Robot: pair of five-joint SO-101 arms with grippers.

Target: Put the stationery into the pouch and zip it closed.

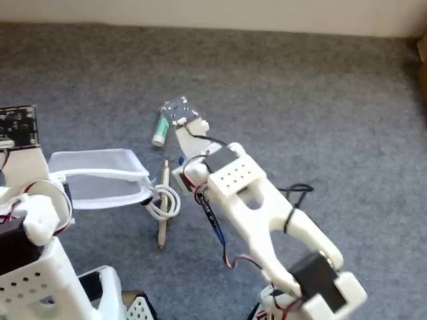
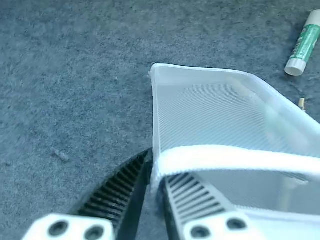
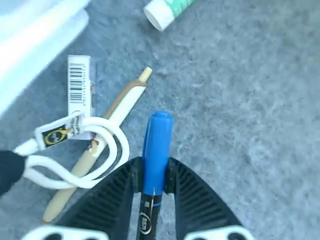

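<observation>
Step in hand, as I judge it: loading. One piece is gripped and nothing is in the pouch yet; the zip comes later.

Right arm (image 1: 267, 207) – reaches from the near right toward mid-scene, wrist pitched down over the grey carpet (image 1: 333, 87). The right gripper (image 3: 154, 163) has its fingers clamped on the cap of a blue marker (image 3: 156, 137), cap pointing away from the wrist.

Left arm (image 1: 33, 267) – at the near left, raised. The left gripper (image 2: 155, 168) has its fingers pinched together on the white rim of the pouch, at a corner, lifting that edge.

Pouch (image 1: 100, 173) – white mesh, lying left of centre, mouth apparently open. Its white cord loop (image 3: 95, 150) trails off its right end.

Beige pen (image 3: 117, 107) – on the carpet just right of the pouch, running near to far, with the cord loop lying across it.

Glue stick (image 1: 160, 129) – green and white, on the carpet beyond the pen, apart from it.

Box (image 3: 81, 90) – small and barcoded, touching the cord loop.

The next move calls for carrying the marker left, lifted clear of the cord loop and pen, and lining it up with the pouch mouth before release. The left grip must hold the rim up. The pen and glue stick are left to follow.
</observation>
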